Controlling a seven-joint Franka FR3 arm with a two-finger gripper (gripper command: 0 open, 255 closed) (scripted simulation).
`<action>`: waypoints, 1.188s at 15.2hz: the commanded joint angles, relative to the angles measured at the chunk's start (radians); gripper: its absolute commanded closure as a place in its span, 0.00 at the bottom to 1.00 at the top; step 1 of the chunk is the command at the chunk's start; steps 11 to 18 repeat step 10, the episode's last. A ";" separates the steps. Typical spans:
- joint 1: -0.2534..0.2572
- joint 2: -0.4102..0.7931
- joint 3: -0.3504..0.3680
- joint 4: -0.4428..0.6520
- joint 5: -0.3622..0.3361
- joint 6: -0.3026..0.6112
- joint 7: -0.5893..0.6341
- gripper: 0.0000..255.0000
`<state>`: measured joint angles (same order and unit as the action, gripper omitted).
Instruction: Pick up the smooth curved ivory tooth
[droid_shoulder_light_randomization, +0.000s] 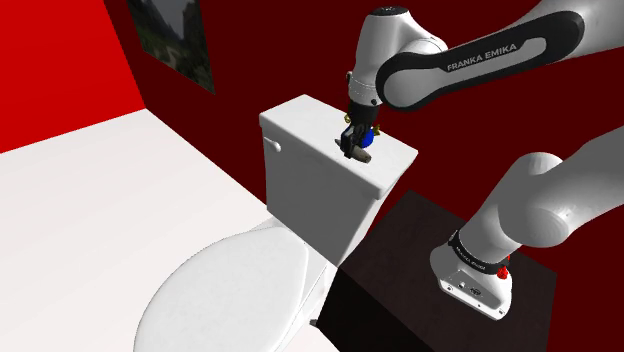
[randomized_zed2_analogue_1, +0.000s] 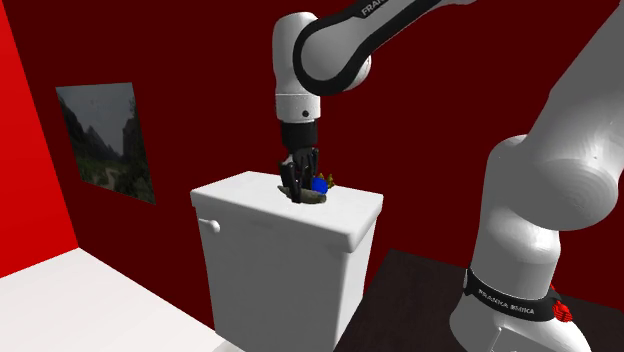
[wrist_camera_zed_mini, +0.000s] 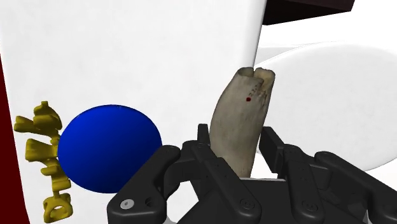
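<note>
The tooth (wrist_camera_zed_mini: 242, 121) is a curved, ivory-grey piece with a ragged root end. It lies on the white toilet tank lid (droid_shoulder_light_randomization: 300, 120) near the lid's edge. My gripper (wrist_camera_zed_mini: 235, 143) is down at the lid and shut on the tooth, one black finger (wrist_camera_zed_mini: 202, 137) pressing each side and the root end sticking out past the fingertips. From the shoulder view the gripper (droid_shoulder_light_randomization: 352, 143) points straight down, with the tooth (droid_shoulder_light_randomization: 358, 155) showing just under it. The second exterior view has the gripper (randomized_zed2_analogue_1: 297, 185) on the tank lid (randomized_zed2_analogue_1: 250, 200) and the tooth (randomized_zed2_analogue_1: 313, 198) at its tips.
A blue ball (wrist_camera_zed_mini: 108, 147) rests close beside the tooth, and a yellow knobbly object (wrist_camera_zed_mini: 41, 159) lies just past it. The closed toilet seat (droid_shoulder_light_randomization: 230, 290) is below the tank. The dark stand (droid_shoulder_light_randomization: 420, 260) is beside it. A picture (randomized_zed2_analogue_1: 105, 140) hangs on the red wall.
</note>
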<state>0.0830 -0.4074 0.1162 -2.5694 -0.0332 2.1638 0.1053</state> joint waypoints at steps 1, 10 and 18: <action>0.000 -0.014 -0.002 0.016 0.001 -0.030 -0.004 1.00; 0.002 -0.052 -0.007 0.084 0.005 -0.136 -0.013 1.00; 0.002 -0.052 -0.007 0.084 0.005 -0.136 -0.013 1.00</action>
